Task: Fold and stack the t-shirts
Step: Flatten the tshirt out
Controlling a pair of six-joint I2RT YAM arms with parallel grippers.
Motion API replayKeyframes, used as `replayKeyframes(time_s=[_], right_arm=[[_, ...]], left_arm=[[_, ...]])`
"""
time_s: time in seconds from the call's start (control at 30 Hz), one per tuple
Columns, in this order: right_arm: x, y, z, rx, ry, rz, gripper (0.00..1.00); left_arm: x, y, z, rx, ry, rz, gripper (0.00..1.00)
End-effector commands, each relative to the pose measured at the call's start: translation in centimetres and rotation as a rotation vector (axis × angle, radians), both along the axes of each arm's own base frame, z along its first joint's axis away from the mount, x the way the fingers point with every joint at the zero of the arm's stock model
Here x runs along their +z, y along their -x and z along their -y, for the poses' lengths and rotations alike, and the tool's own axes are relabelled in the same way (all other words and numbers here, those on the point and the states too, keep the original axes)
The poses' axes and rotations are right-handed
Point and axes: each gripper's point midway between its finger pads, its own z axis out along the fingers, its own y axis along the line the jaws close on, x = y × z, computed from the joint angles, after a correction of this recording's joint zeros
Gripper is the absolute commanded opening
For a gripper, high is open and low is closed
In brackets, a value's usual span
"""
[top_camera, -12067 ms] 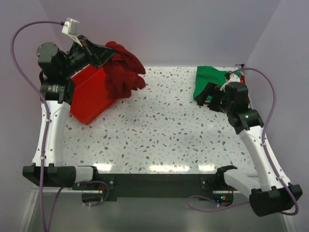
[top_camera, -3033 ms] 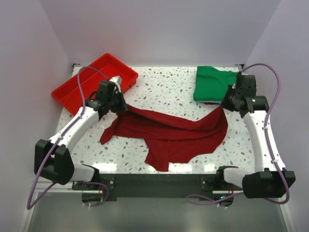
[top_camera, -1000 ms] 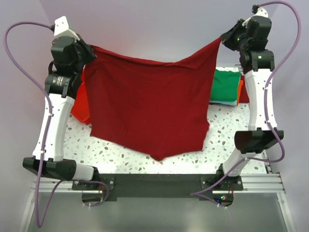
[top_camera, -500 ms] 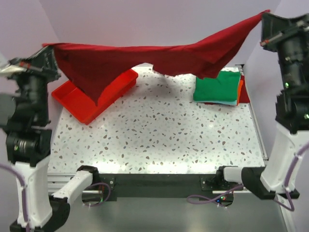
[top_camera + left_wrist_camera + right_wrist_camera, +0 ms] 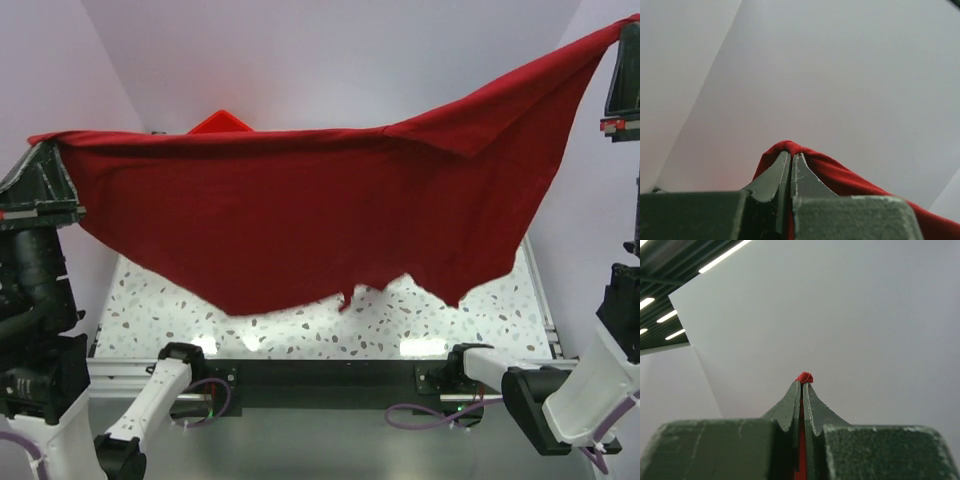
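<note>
A dark red t-shirt hangs spread wide in the air, close to the top camera, and hides most of the table. My left gripper is shut on its left corner, with cloth bulging over the fingertips. My right gripper is shut on the right corner at the upper right edge; a small knot of red cloth pokes out between its tips. Both wrist views face pale wall, the right one also the dark ceiling with its strip lights. Any other t-shirts are hidden behind the raised one.
A corner of the red plastic tray peeks above the shirt's top edge at the back left. A strip of speckled table shows below the shirt's hem. Pale walls close in on the left, back and right.
Both arms have lifted the dark red shirt higher and toward the camera. It now spreads flat and covers the green shirt pile and most of the tray, which showed half a second ago.
</note>
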Motion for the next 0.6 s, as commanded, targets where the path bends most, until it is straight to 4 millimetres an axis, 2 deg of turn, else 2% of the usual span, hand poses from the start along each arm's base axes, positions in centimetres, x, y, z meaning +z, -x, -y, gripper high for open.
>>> replayKeyframes(time_s=[0.0,0.03,0.07,0.1,0.13,0.17,0.2,0.27,0.3,0.33,0.37,0.4,0.43,0.47,0.5,0.53,0.57], right_arm=[[-1.6,-6.4,0.6,-0.024,-0.034,-0.07,0.0],[-3.1,-9.1,0.6,-0.023,-0.038,-0.116,0.0],[-5.2,-12.9,0.2,0.0,-0.029,-0.189,0.0],[-6.8,-15.4,0.0,0.005,-0.023,-0.238,0.0],[-9.5,-18.8,-0.1,0.011,-0.019,-0.322,0.0],[-13.3,-23.7,-0.1,0.007,-0.011,-0.427,0.0],[-16.1,-26.6,-0.3,0.014,0.001,-0.496,0.0],[-21.1,-31.3,-0.2,0.004,0.019,-0.612,0.0],[-26.8,-35.8,-0.1,0.001,0.021,-0.731,0.0],[-28.2,-37.1,-0.3,0.006,0.024,-0.766,0.0],[-30.7,-39.0,-0.5,0.011,0.026,-0.815,0.0],[-35.0,-41.5,-0.7,0.017,0.026,-0.896,0.0],[-36.1,-42.4,-1.3,0.036,0.031,-0.919,0.05],[-37.4,-43.2,-1.8,0.048,0.04,-0.948,0.39],[-39.1,-44.5,-2.6,0.065,0.053,-0.976,0.59],[-40.5,-44.3,-3.0,0.075,0.066,-1.025,0.74],[-41.1,-44.3,-3.4,0.083,0.098,-1.036,0.88]], left_arm=[[-5.2,-5.8,0.5,-0.002,0.027,-0.187,0.0],[-8.0,-8.0,0.9,-0.01,0.019,-0.28,0.0],[-10.3,-10.5,1.4,-0.016,0.01,-0.36,0.0],[-12.3,-12.0,1.7,-0.022,0.0,-0.425,0.0],[-15.9,-14.0,2.0,-0.022,-0.011,-0.525,0.0],[-18.8,-16.3,2.3,-0.022,-0.03,-0.612,0.0],[-21.1,-17.7,2.5,-0.024,-0.054,-0.672,0.0],[-27.1,-21.2,3.0,-0.03,-0.093,-0.818,0.0],[-29.1,-22.3,3.2,-0.038,-0.104,-0.862,0.0],[-31.3,-23.5,3.2,-0.037,-0.109,-0.901,0.0],[-34.6,-25.1,3.2,-0.037,-0.117,-0.989,0.0],[-36.2,-26.0,2.8,-0.042,-0.105,-1.03,0.07],[-37.3,-26.8,2.8,-0.054,-0.104,-1.059,0.31],[-39.8,-27.9,2.9,-0.061,-0.1,-1.127,0.45],[-40.2,-28.4,3.1,-0.071,-0.098,-1.144,0.66],[-39.8,-29.0,3.3,-0.079,-0.098,-1.138,0.71],[-40.0,-29.4,3.5,-0.095,-0.1,-1.137,0.74]])
